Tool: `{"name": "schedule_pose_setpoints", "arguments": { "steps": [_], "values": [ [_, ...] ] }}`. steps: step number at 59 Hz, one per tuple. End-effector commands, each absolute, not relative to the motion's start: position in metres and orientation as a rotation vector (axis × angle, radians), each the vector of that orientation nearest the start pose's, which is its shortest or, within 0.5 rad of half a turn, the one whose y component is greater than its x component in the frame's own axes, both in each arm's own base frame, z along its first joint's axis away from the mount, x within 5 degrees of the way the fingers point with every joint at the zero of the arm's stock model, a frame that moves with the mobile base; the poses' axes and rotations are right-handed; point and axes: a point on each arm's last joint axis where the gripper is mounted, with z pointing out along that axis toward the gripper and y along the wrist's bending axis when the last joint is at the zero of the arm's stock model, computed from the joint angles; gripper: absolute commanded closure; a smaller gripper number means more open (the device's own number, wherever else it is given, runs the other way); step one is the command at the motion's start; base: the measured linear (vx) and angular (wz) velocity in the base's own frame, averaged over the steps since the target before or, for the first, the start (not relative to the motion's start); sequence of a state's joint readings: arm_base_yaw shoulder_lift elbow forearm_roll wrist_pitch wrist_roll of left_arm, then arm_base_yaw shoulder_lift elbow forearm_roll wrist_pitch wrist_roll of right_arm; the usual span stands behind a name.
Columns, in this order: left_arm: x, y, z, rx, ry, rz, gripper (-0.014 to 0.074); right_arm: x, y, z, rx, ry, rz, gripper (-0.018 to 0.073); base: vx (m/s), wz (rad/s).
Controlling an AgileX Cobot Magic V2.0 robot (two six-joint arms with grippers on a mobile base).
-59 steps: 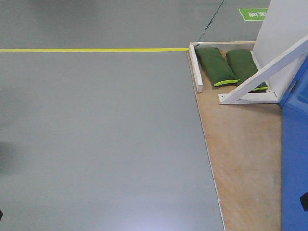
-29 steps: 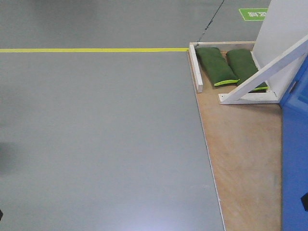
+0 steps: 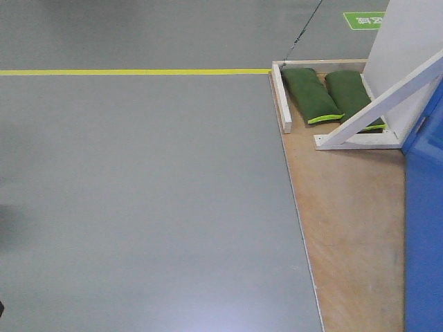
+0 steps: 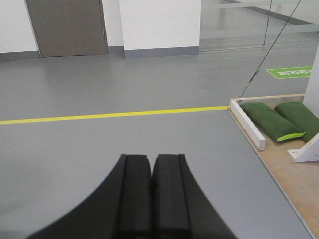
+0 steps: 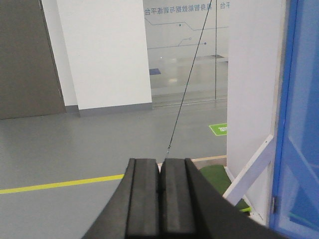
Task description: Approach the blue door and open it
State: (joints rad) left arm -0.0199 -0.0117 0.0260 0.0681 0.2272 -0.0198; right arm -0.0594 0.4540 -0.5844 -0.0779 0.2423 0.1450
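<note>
The blue door [image 3: 423, 235] is a glossy bright-blue panel at the right edge of the front view, standing on a wooden platform [image 3: 349, 221]. It also shows at the right edge of the right wrist view [image 5: 301, 119]. Its handle and lock are out of view. My left gripper [image 4: 151, 160] is shut and empty, held over the grey floor, well left of the door. My right gripper [image 5: 160, 164] is shut and empty, with the door to its right. Neither gripper touches the door.
Two green sandbags [image 3: 311, 93] lie at the back of the platform beside a white wooden brace [image 3: 377, 107] and a white panel [image 3: 408, 48]. A yellow floor line [image 3: 131, 72] crosses the grey floor. A grey door [image 4: 65, 27] stands far off.
The blue door stands where it was in the front view, and the dark object at its lower right has left the frame. The grippers stay shut.
</note>
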Motion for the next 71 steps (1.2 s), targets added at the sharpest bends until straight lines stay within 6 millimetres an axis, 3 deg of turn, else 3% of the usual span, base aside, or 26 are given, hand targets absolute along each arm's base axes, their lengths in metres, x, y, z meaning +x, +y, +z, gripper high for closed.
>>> {"name": "schedule_pose_setpoints", "arguments": {
  "steps": [1,12,19,28,45,54,71],
  "values": [
    [0.054,0.0,0.202,0.038,1.602,0.023,0.0524,0.106,-0.01,0.385,0.118,1.465,-0.023,0.0548,0.0,0.0],
    [0.054,0.0,0.202,0.038,1.602,0.023,0.0524,0.129,-0.035,0.384,0.249,1.503,-0.158,0.0548,0.0,0.0],
    [0.054,0.0,0.202,0.038,1.602,0.023,0.0524,0.133,-0.056,0.382,0.353,1.486,-0.267,0.0548,0.0,0.0],
    [0.054,0.0,0.202,0.038,1.602,0.023,0.0524,0.122,-0.088,0.392,0.501,1.314,-0.431,0.0548,0.0,0.0],
    [0.054,0.0,0.202,0.038,1.602,0.023,0.0524,0.087,-0.144,0.406,0.842,0.808,-0.539,0.0548,0.0,0.0],
    [0.054,0.0,0.202,0.038,1.602,0.023,0.0524,0.075,-0.173,0.415,1.045,0.611,-0.483,0.0548,0.0,0.0],
    [0.054,0.0,0.202,0.038,1.602,0.023,0.0524,0.097,-0.219,0.463,1.14,0.452,-0.291,0.0548,0.0,0.0]
  ]
}}
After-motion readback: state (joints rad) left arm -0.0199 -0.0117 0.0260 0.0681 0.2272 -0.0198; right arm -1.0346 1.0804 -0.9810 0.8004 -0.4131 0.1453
